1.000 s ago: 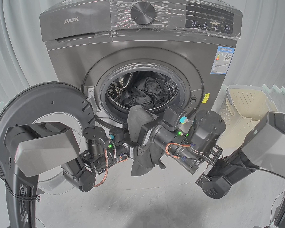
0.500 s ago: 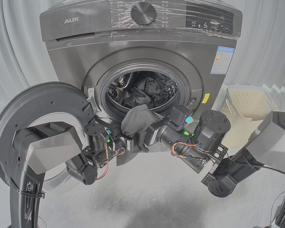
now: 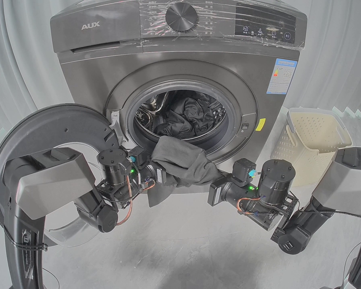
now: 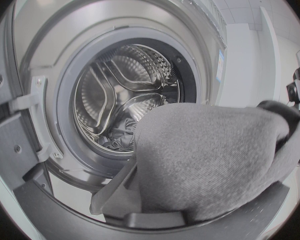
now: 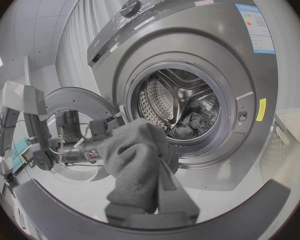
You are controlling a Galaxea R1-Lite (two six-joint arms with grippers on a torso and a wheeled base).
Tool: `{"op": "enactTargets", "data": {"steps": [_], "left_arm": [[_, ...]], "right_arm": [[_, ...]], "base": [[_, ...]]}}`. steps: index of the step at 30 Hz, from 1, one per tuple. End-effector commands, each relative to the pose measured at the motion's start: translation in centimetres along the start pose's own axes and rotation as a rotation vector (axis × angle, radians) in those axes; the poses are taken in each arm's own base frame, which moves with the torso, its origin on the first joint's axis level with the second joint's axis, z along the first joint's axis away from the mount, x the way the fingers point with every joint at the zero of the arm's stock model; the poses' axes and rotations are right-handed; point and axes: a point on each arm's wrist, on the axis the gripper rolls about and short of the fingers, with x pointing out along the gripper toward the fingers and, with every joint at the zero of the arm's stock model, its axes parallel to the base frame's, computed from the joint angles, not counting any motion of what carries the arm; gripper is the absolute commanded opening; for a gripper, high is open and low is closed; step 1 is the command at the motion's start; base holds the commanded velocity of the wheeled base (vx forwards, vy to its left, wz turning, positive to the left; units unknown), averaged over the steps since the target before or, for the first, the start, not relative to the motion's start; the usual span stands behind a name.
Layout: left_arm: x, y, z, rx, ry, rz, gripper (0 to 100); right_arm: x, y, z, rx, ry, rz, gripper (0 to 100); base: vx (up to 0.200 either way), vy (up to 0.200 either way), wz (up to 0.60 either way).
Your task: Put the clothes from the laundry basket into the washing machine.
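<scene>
Head view: one grey garment (image 3: pixel 184 161), frame centre, slung between left gripper (image 3: pixel 161 176) and right gripper (image 3: pixel 213 183), just below the mouth of the one washing machine (image 3: pixel 108 69); one dark heap (image 3: pixel 188 115) inside; one laundry basket (image 3: pixel 309 141), right edge. Left wrist view: fingers (image 4: pixel 113 190) pinch the cloth. Right wrist view: likewise. Best to raise both ends together and clear the lip before pushing in.

Gunmetal-grey washing machine (image 3: pixel 92 73) all over, a charcoal knit garment (image 3: pixel 180 159) with a fine heathered fleck, black clothes (image 3: pixel 188 115) against the dimpled silver drum (image 4: pixel 116 80), blue-and-white label (image 3: pixel 281 76), yellow sticker (image 3: pixel 260 124), and a cream laundry basket (image 3: pixel 313 137) dotted with perforations.
</scene>
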Motion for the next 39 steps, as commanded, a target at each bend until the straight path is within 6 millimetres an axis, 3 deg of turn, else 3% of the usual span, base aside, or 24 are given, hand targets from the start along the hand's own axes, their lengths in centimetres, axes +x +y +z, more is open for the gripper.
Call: {"op": "enactTargets", "data": {"steps": [1, 6, 8, 12, 20, 25, 26, 30, 33, 39], "left_arm": [[-1.7, -0.7, 2.7, 0.003, -0.051, -0.014, 0], [-3.8, -1.4, 3.6, 0.003, -0.053, -0.027, 0], [-5.8, -2.1, 4.0, 0.001, -0.039, -0.049, 0], [-6.8, -2.4, 4.1, -0.008, -0.045, -0.058, 0], [-9.5, -3.1, 5.5, -0.084, -0.038, -0.08, 0], [-10.4, -3.1, 6.1, -0.117, -0.044, -0.082, 0], [-10.6, -2.9, 6.1, -0.119, -0.043, -0.075, 0], [-11.4, -2.9, 5.6, -0.122, -0.01, -0.073, 0], [-12.4, -3.1, 6.0, -0.121, -0.006, -0.071, 0], [-13.6, -2.9, 6.2, -0.105, -0.002, -0.048, 0]], "right_arm": [[0.3, -0.4, -0.8, -0.003, 0.021, -0.011, 100], [-1.2, -0.6, -1.8, -0.01, 0.086, -0.019, 100], [-4.9, -1.3, -4.2, -0.053, 0.247, -0.027, 100], [-6.9, -1.5, -6.0, -0.056, 0.352, -0.023, 100], [-8.0, -2.9, -6.7, -0.037, 0.406, -0.074, 100], [-7.6, -2.7, -6.1, 0.008, 0.336, -0.07, 100], [-6.8, -3.0, -6.8, 0.054, 0.304, -0.093, 100], [-7.1, -3.4, -6.8, 0.048, 0.314, -0.113, 100], [-8.0, -3.6, -4.8, 0.066, 0.257, -0.119, 100], [-8.5, -5.5, -3.7, 0.104, 0.217, -0.192, 100]], "base": [[0.0, 0.0, 0.0], [0.0, 0.0, 0.0], [0.0, 0.0, 0.0], [0.0, 0.0, 0.0], [0.0, 0.0, 0.0], [0.0, 0.0, 0.0], [0.0, 0.0, 0.0], [0.0, 0.0, 0.0], [0.0, 0.0, 0.0], [0.0, 0.0, 0.0]]}}
